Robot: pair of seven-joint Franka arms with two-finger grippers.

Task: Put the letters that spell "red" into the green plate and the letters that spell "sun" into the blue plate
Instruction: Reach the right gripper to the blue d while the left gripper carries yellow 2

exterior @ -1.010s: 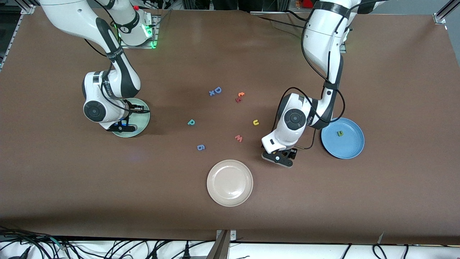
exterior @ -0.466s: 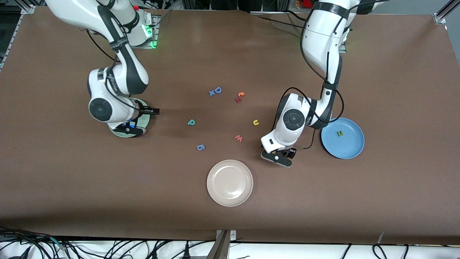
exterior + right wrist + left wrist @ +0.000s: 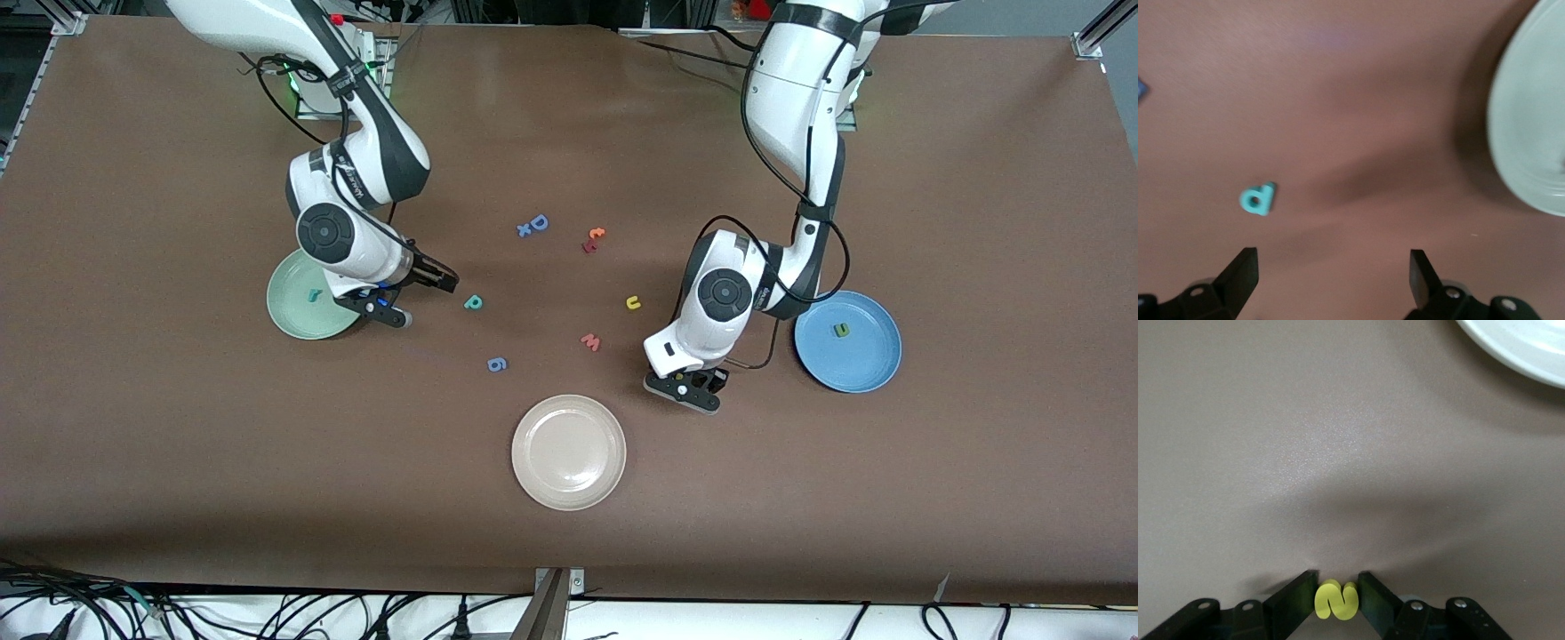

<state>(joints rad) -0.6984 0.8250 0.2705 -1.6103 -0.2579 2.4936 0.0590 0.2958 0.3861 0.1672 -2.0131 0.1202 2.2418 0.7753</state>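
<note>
The yellow "s" [image 3: 1336,601] sits pinched between the left gripper's [image 3: 693,388] fingers low at the table near the beige plate [image 3: 569,452], the dark "n" [image 3: 840,331] lies in the blue plate [image 3: 847,341], the teal "r" [image 3: 313,295] in the green plate [image 3: 307,306], and the right gripper [image 3: 1333,271] hangs wide apart and holding nothing over the table beside the teal "d" [image 3: 474,303].

Yellow "s" [image 3: 1336,601], teal "d" [image 3: 1258,199], mint-green plate [image 3: 289,311], seemingly dark-green "n" [image 3: 840,330]

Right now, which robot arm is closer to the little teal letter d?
The right one. The right gripper hangs open just beside the teal d, toward the green plate. The left gripper is away toward the blue plate, its jaws around the yellow s.
</note>
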